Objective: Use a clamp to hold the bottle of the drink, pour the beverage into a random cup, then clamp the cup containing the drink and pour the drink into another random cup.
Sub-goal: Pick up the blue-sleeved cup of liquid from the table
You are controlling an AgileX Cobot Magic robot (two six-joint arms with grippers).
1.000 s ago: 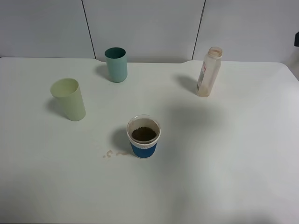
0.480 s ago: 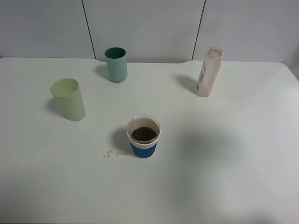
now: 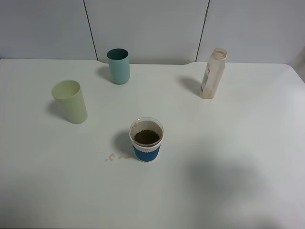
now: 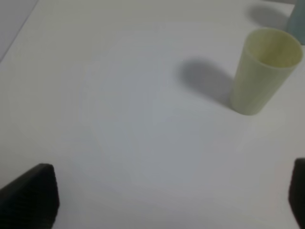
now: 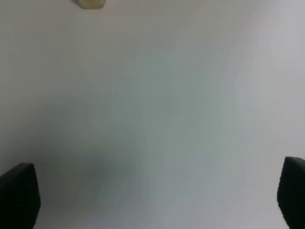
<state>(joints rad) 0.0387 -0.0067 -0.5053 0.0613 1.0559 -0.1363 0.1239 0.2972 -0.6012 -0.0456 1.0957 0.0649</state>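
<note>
Where grey wall panels (image 3: 143, 24) rise, white table (image 3: 228, 143), spill (image 3: 114, 157) beside blue-sleeved cup (image 3: 145, 152)

Even, soft overhead light; faint shadows, wrist views slightly blurred.

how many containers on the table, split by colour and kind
pale green tumbler: 1
teal cup: 1
blue-sleeved cup: 1
clear bottle: 1
total: 4
</note>
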